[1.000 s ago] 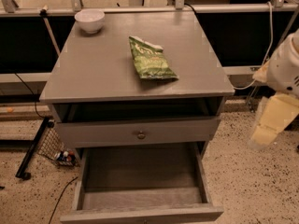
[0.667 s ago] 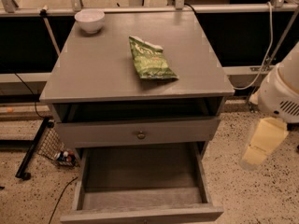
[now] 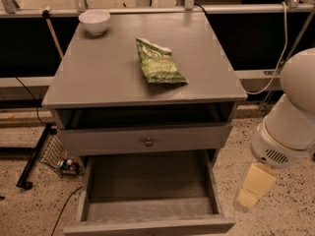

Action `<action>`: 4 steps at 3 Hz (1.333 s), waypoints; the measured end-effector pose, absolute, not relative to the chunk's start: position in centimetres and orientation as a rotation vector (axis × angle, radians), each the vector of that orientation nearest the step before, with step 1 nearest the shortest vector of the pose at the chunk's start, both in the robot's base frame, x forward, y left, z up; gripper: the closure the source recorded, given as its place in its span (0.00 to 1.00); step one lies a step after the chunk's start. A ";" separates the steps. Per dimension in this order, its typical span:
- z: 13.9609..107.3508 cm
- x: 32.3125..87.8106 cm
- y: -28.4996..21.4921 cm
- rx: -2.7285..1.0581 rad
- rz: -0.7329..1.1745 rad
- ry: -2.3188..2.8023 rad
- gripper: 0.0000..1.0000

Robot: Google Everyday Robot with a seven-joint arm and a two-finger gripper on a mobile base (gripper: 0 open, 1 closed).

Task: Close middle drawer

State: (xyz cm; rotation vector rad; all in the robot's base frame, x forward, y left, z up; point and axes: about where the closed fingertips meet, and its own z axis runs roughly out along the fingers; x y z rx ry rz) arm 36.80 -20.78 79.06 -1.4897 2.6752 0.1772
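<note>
Low at the right of the frame, the single gripper [image 3: 253,187] hangs as a pale yellow piece beneath the white arm [image 3: 290,117], over the speckled floor [image 3: 290,215]. It lies just beside the right front corner of the middle drawer [image 3: 147,208] but apart from it, touching neither the drawer nor the cabinet [image 3: 108,73]. Whether the claw is open or closed cannot be told from this angle, and nothing can be seen in its grasp. That middle drawer sits at the bottom centre of the frame, pulled far out so that its deep grey box lies bare, its front running along the lower edge. Above it one more drawer, the upper drawer [image 3: 108,141], stands slightly out from the cabinet with a dark gap over it, and carries one round knob [image 3: 148,142] at its centre. So two drawers show in all. On the cabinet's flat grey top lie two things: one white bowl [image 3: 95,21] at the upper left corner, and one green bag [image 3: 159,62] lying flat near the middle, well apart from the bowl.
</note>
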 end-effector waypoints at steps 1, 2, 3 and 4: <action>78.6 36.9 -20.8 -1.484 0.186 2.682 0.00; 77.4 37.0 -20.9 -1.470 0.209 2.700 0.00; 72.9 37.6 -21.3 -1.325 0.242 2.788 0.00; 70.0 38.1 -21.3 -1.218 0.261 2.834 0.00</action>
